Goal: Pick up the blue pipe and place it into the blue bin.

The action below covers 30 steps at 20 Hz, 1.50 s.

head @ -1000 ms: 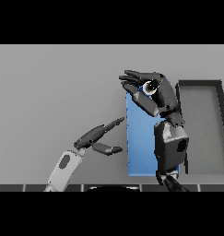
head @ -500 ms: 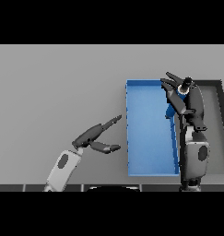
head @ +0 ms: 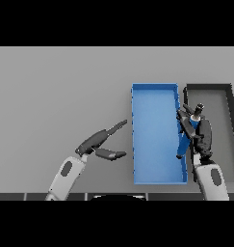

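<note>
Right robot hand [head: 199, 132], seemingly curled on the pipe [head: 184, 144], should carry it inward over the bin [head: 154, 96] before opening.

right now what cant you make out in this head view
- Blue pipe: a good length shows below the right hand, which covers only part of it.
- Right hand's grip: its fingers overlap the pipe, so a firm hold can't be confirmed.
- Blue bin: right wall partly hidden by that hand.
- Dark bin: lower part hidden by the right arm.
- Left hand: in plain sight, open.

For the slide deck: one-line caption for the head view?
Right hand holds the blue pipe at the blue bin's right wall; left hand open.
</note>
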### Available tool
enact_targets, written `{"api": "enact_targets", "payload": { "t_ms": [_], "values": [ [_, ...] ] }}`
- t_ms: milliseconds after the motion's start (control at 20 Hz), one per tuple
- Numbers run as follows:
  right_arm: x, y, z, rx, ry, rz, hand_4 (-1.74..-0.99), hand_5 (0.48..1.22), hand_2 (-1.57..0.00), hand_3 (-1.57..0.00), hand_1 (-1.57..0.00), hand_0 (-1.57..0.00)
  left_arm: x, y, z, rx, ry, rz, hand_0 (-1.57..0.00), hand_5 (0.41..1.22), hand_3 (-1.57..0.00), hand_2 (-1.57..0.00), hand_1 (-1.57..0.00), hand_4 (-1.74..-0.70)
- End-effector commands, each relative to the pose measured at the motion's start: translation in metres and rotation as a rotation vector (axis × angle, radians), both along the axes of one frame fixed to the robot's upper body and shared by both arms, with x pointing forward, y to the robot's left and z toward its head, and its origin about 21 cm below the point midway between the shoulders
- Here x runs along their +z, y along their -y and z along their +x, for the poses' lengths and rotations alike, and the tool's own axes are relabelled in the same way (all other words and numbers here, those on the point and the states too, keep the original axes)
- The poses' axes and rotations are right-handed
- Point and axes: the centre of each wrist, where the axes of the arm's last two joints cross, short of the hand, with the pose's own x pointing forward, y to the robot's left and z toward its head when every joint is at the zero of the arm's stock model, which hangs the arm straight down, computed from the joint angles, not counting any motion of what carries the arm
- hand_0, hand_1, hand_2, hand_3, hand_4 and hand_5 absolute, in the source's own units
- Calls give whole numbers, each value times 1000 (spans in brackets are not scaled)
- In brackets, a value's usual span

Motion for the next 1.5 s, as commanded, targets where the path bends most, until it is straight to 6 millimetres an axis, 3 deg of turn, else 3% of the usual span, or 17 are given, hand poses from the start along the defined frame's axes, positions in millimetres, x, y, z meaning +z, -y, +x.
{"api": "enact_targets", "payload": {
  "t_ms": [0,100,150,250,350,400,450,550,650,800,1050,1450],
  "values": [
    [-4,0,-4,-15,-38,32,-1498,1221,-1571,-1571,-1571,-1571,-1,0,1,-2,2,-1,1,470,1,1,1,-928],
    [-10,-1,-8,-24,-97,57,-1497,1221,-1571,-1571,-1571,-1571,1,-1,3,-1,8,7,1,476,1,1,1,-923],
    [-12,-4,-10,-23,-133,69,-1546,1221,-1571,-1257,-1571,-1571,4,-3,5,5,14,1,1,478,1,1,1,-923],
    [-14,-7,-14,-44,-209,106,-1616,1221,-1571,-804,-1571,-1571,0,-2,3,-5,17,8,1,481,1,1,1,-922],
    [-17,-12,-15,-62,-281,131,-1661,1221,-1571,-514,-1571,-1571,1,1,3,2,15,8,1,486,1,1,1,-919],
    [-20,-15,-15,-68,-321,160,-1677,1171,-1571,-411,-1571,-1571,2,5,4,-1,15,6,1,489,1,1,1,-918],
    [-20,-16,-13,-88,-350,180,-1626,1161,-1518,-455,-1571,-1571,1,2,4,4,12,6,1,491,1,1,1,-920],
    [-19,-16,-13,-82,-358,181,-1469,1148,-987,-291,-1025,-1084,1,1,4,4,14,5,1,493,1,1,1,-921],
    [-19,-16,-13,-62,-355,172,-1370,1125,-631,-186,-656,-693,1,1,4,3,14,5,1,493,1,1,1,-924],
    [-23,-9,-10,-55,-400,53,-1279,1010,-323,-95,-335,-354,-1,1,3,3,7,7,1,494,1,1,1,-924],
    [-24,-13,-8,98,-544,-170,-1190,809,-105,-30,-109,-115,0,3,3,5,3,-1,1,496,1,1,1,-929],
    [-22,-19,-5,151,-580,-256,-1084,714,-17,-4,-17,-19,0,-1,2,12,2,3,1,495,1,1,1,-930]
  ]
}}
